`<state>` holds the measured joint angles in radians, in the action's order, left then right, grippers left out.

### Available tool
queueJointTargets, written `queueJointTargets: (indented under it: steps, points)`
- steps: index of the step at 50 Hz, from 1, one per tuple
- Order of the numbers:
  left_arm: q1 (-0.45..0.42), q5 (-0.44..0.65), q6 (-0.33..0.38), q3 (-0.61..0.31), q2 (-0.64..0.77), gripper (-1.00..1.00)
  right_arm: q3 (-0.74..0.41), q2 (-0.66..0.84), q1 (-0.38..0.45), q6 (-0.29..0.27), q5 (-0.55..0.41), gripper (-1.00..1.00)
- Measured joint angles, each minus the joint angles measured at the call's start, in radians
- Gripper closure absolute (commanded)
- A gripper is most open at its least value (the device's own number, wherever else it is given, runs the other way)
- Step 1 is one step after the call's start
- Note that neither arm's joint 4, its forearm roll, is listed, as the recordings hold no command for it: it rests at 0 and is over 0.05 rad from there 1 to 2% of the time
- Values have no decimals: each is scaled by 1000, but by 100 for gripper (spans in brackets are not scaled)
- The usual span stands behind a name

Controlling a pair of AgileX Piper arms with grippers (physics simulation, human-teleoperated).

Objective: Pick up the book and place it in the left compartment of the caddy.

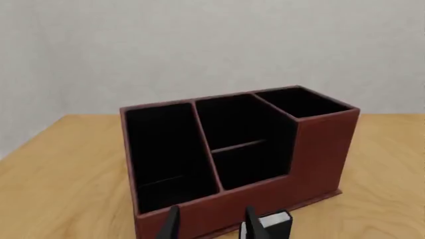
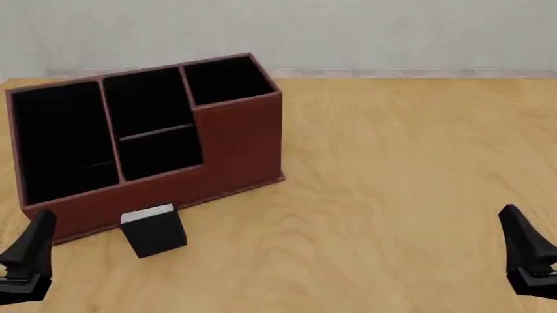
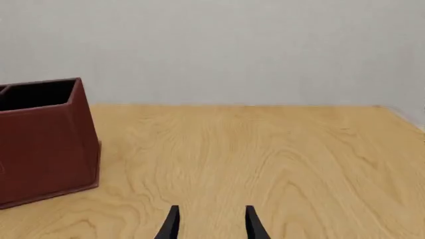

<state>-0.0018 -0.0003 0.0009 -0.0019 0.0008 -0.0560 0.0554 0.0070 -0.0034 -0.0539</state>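
Book (image 2: pixel 153 230) standing on the table (image 2: pixel 392 195) just in front of the caddy (image 2: pixel 235 140), near its low end. Nothing grabbed yet. Best bet: bring the left gripper (image 1: pixel 211 224) down over the book, pinch across the thin covers, lift straight, then drop into the left compartment (image 2: pixel 61 140). Left fingers spread, empty. Right gripper (image 3: pixel 211 224) spread too, well apart. One book, one caddy, two grippers.

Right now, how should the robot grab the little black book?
Probably from above, with the left gripper, the nearer one. The book seems to stand upright just before the caddy, white page edge on top. Pinch its upper part across the thin covers; the caddy's wall likely blocks one side lower down.
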Motion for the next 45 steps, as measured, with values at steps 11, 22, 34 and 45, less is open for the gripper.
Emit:
queueJointTargets:
  steps: [11, 22, 34, 45]
  points:
    - [-15, -2, 6, -12, 0, -100, 33, -36, 1, 7, 38, -100]
    - [-53, 10, 23, -35, 3, -100, 45, -46, 4, 13, 53, -100]
    - [-159, 6, 58, -98, 66, -100, 49, -49, 5, 20, 59, -100]
    - [-264, -8, 106, -175, 173, -100, 51, -49, 9, 25, 61, -100]
